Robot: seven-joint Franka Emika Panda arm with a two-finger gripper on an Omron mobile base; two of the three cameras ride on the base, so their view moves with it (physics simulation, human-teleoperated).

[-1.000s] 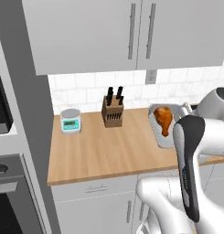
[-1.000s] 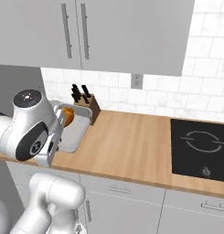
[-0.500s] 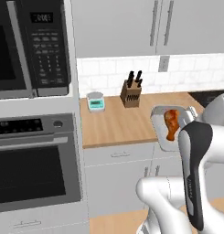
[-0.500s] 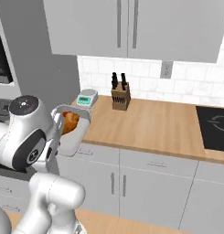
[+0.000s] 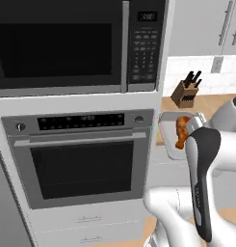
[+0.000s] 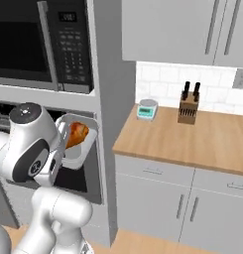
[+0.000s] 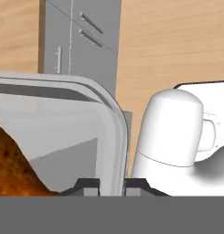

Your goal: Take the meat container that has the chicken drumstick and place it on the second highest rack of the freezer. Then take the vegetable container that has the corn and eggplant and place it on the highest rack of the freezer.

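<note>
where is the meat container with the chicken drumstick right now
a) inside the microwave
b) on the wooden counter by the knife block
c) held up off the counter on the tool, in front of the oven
c: the tool pinches the meat container rim, lifted clear of the counter before the oven, the chicken drumstick inside.

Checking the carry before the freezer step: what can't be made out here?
- Drumstick: cut off by the hand view's left edge; the arm hides its right side in the left base view.
- Container: near side behind the arm in the right base view.
- Microwave display: too small to read.
</note>
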